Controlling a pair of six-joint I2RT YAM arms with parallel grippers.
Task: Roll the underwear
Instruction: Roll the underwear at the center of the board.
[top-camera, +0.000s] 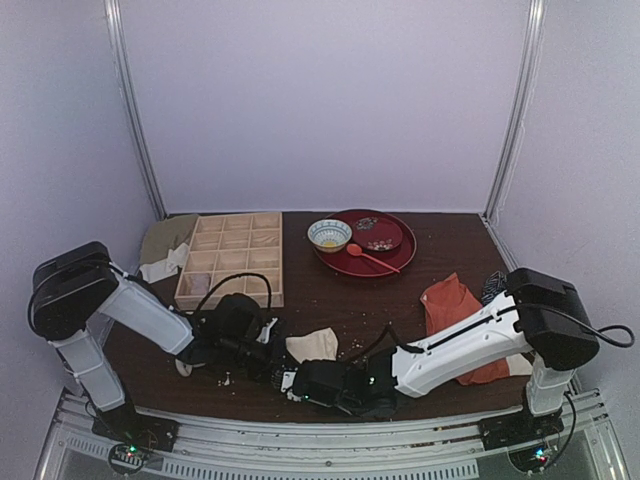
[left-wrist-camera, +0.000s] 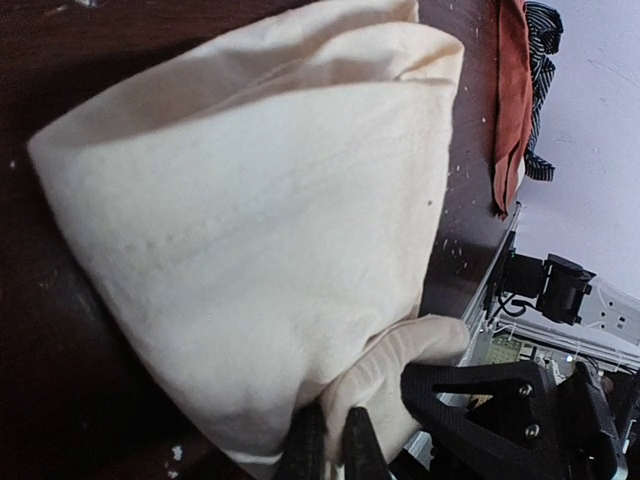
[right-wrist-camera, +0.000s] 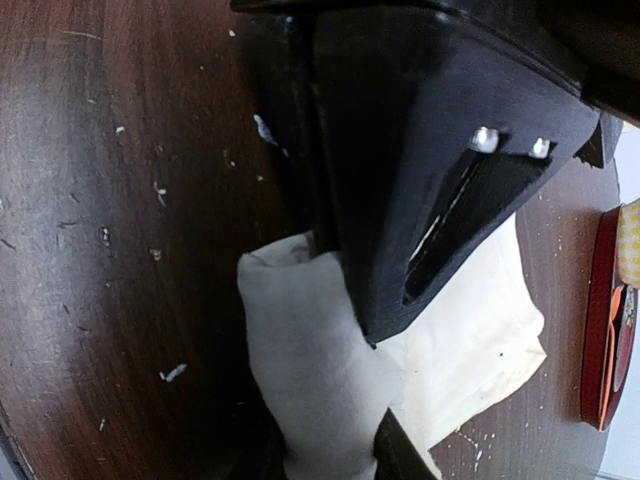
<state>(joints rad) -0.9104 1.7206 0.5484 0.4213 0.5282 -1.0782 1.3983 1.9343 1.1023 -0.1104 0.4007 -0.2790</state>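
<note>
So the underwear (top-camera: 312, 345) sits at the near edge of the table (top-camera: 340, 300), about centre, right between my two grippers. Most of it lies flat as a folded cream wedge, with the near-left end bunched into a fat little roll.

Left gripper (left-wrist-camera: 332, 448) is clenched tight on the cloth at that near corner, with fabric puckered around the fingertips. Right gripper (right-wrist-camera: 330, 462) has its fingers either side of the rolled end, and the bundle fills the gap. It looks closed onto the roll, though I can't tell how firmly.

Handling-wise, I'd say this thing is super light and floppy with zero stiffness. It'll sag, stretch and spring open the second I let go, and on the smooth wood the whole piece will probably slide instead of turning over.

My guess is the best hold is on the thick rolled part or along a seam, where there are a few layers to bite. A single-layer pinch would probably just tug one ply out. Nothing fragile here, so squeezing hard shouldn't hurt it.
</note>
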